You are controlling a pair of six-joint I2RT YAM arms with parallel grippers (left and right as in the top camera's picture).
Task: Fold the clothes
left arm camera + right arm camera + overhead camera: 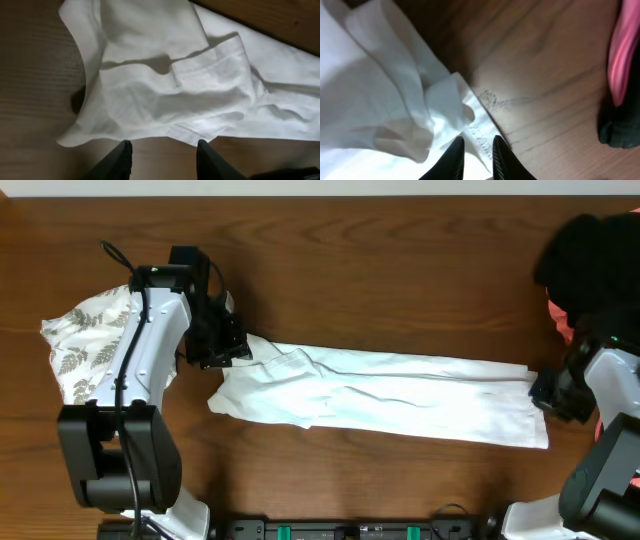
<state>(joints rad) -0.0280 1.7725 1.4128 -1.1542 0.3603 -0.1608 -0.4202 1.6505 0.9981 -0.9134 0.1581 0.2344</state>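
White T-shirt (400, 395): folded lengthwise into a long narrow band, lying flat across the middle of the counter (400, 260), slightly slanted, creased along its length, with a sleeve tucked over at the left end. Left hand (162, 152): at the shirt's left end, just off the hem; fingers (121, 161) spread well apart with bare wood showing between them, holding nothing. Right hand (477, 150): at the shirt's right end; fingers only slightly parted, with the stitched corner of the shirt lying at the narrow gap; no firm pinch on the cloth is visible. Leaf-print garment (85, 340): bunched at the counter's left side, partly under the left arm, apart from the shirt. Black garment (590, 250): heaped at the far right corner. Coral-pink garment (620, 55): beside the black one, near the right hand but not touching the shirt.
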